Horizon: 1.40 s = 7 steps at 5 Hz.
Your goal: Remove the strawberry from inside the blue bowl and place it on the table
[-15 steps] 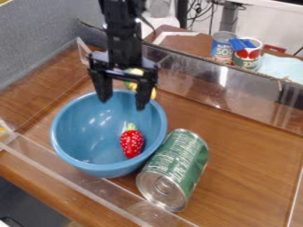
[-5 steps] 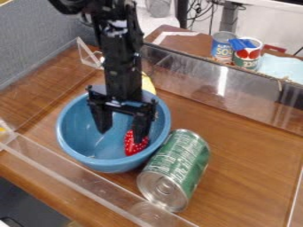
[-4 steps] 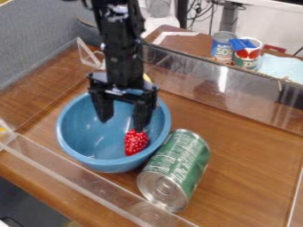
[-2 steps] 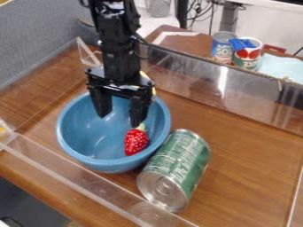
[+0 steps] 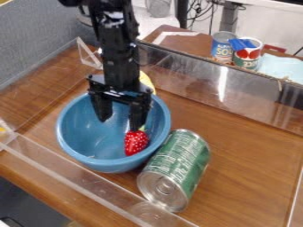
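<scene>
The red strawberry (image 5: 136, 141) with its green top lies inside the light-blue bowl (image 5: 78, 135), near the bowl's right wall. My gripper (image 5: 120, 113) hangs pointing down over the bowl's far half, open, with both dark fingers spread and nothing between them. One finger ends just above and behind the strawberry, apart from it. The bowl rests on the brown wood-grain table (image 5: 42, 92).
A green metal can (image 5: 174, 167) lies on its side against the bowl's right. Something yellow (image 5: 145, 81) shows behind the arm. Clear acrylic walls (image 5: 225, 84) edge the table. Beyond the far wall stand cans (image 5: 236, 50) on another surface.
The gripper dipped low over the strawberry a second ago, then lifted slightly and came down a little again. It stayed open. The strawberry still lies in the bowl.
</scene>
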### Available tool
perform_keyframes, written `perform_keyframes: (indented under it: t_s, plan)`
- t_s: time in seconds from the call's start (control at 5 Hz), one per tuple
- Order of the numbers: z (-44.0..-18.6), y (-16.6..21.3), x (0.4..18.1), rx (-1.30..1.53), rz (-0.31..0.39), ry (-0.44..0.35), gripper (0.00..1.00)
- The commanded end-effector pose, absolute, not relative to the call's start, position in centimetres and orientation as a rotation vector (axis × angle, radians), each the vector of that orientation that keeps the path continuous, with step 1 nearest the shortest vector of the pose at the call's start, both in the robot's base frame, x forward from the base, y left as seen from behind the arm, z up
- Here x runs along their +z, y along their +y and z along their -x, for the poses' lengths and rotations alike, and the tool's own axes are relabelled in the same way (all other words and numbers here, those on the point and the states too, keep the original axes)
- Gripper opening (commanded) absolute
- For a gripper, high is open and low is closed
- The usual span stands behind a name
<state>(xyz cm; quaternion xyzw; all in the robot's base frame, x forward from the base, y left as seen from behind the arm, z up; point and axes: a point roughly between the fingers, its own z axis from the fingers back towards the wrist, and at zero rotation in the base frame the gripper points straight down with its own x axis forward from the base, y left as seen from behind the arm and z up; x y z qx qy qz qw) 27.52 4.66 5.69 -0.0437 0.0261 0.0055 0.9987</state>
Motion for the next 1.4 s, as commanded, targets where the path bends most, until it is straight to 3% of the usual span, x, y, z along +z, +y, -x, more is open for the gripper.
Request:
perform_keyframes:
  t_s: [0.0,0.4,0.6,1.0,1.2]
  plan:
    - [-27.7,4.8,5.7,0.012,0.080,0.026,1.00]
    - [-28.9,3.3,5.7,-0.028,0.079,0.042,1.00]
    - [-29.9,2.1,5.9,-0.031,0.075,0.052,0.00]
    - [-29.8,3.1,6.7,-0.009,0.072,0.053,0.00]
    - [-29.7,3.7,8.6,0.007,0.076,0.034,0.00]
